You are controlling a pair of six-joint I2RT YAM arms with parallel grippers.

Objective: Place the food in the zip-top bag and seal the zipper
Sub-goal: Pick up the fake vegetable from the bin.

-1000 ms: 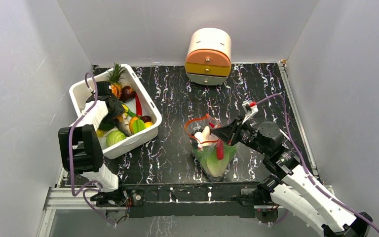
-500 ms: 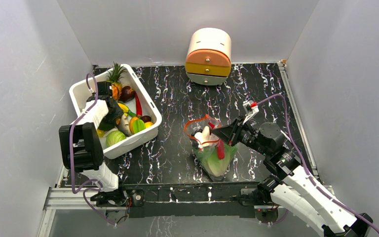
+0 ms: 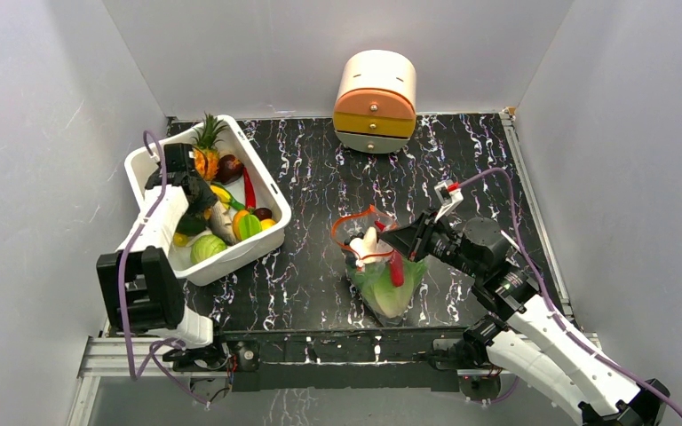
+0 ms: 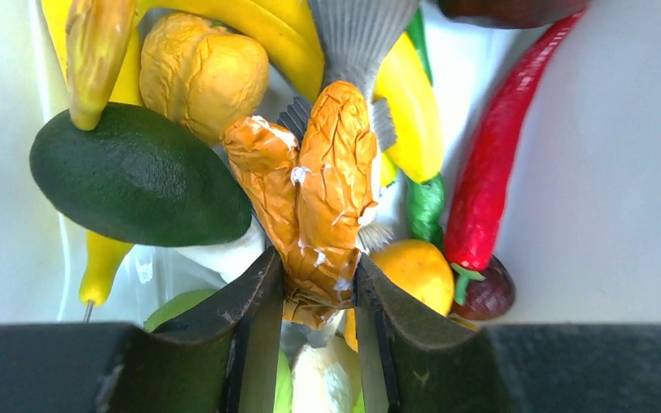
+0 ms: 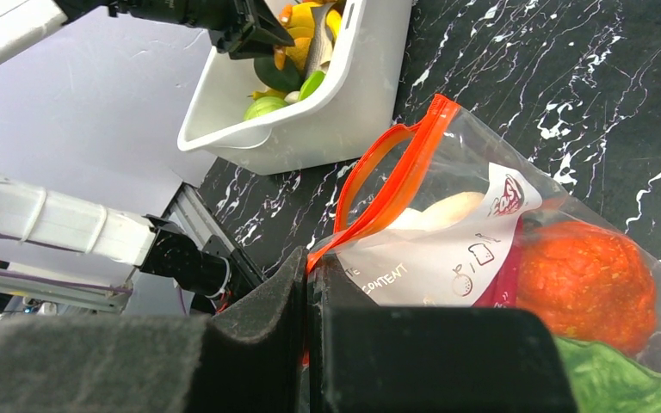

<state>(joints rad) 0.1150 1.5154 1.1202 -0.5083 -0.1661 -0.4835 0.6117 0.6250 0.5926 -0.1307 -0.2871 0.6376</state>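
We rate this a robotics lab test cell, not a home or shop. Evidence: plain white panels (image 3: 44, 133) box in the work area on 3 sides. A black marble-print tabletop (image 3: 320, 177) sits on an aluminium rail (image 3: 124, 353), w/ robot arms (image 3: 533, 324) bolted at its near edge and purple cables (image 3: 127, 266) exposed. Props are staged: toy produce (image 3: 231, 217) in a white tub (image 3: 235, 257), plus a mini drawer unit (image 3: 375, 102).

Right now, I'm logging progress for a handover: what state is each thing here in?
zip-top bag: mouth open, cabbage inside
zipper: unsealed
right gripper: shut on the zipper
left gripper: shut on orange-brown wrinkled toy in the white tub
drawer unit: all drawers shut
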